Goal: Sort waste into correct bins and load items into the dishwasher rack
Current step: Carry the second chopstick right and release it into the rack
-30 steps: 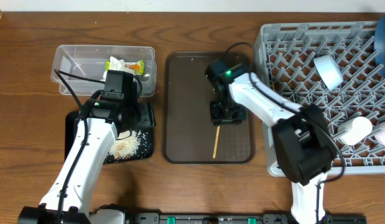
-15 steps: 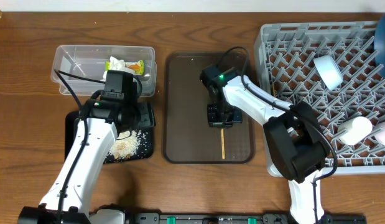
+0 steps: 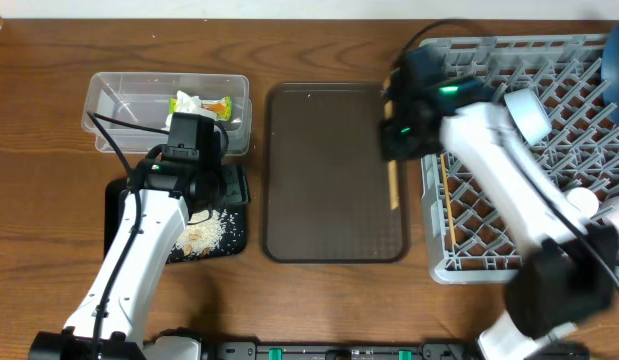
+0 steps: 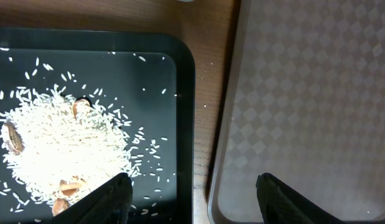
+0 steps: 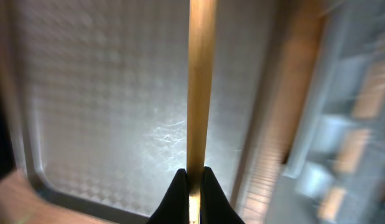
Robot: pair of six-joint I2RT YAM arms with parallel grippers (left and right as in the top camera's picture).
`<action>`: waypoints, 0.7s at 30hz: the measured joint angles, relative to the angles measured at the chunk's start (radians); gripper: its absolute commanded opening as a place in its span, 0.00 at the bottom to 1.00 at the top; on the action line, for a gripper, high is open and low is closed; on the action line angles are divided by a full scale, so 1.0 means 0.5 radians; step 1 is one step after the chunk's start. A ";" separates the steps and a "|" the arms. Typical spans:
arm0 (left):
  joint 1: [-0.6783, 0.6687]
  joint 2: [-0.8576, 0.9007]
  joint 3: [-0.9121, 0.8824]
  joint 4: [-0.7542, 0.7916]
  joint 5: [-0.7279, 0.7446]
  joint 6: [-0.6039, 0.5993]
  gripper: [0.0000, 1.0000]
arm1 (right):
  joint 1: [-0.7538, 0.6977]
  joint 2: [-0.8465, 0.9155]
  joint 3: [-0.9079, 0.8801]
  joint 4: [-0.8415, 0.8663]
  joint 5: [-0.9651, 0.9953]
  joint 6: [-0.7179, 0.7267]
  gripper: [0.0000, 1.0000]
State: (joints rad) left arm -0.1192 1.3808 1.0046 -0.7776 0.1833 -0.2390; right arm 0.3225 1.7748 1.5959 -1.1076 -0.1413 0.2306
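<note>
I take this for a robot test bench dressed up as a kitchen clear-up station. A plain wood-grain counter (image 3: 49, 150) carries a grey dishwasher rack (image 3: 459, 255), a brown serving tray (image 3: 319, 180), a clear tub (image 3: 119, 105) and a black tray (image 4: 186, 93) of rice (image 4: 55, 143). My left arm (image 3: 139, 250) and right arm (image 3: 499, 170) work over them.

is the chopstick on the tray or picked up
Picked up: the right jaws pinch the chopstick above the right edge of the tray.
</note>
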 measured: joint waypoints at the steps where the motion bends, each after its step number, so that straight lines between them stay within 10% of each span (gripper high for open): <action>1: 0.000 0.000 0.000 0.000 0.000 0.000 0.67 | -0.053 -0.071 0.016 -0.029 -0.002 -0.040 0.05; 21: 0.000 0.000 0.000 0.000 -0.001 0.000 0.67 | -0.497 -0.144 -0.500 -0.048 0.023 -0.448 0.13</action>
State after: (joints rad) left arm -0.1192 1.3808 1.0046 -0.7776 0.1829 -0.2390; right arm 0.0742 1.7027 1.3457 -1.1316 -0.1299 0.0067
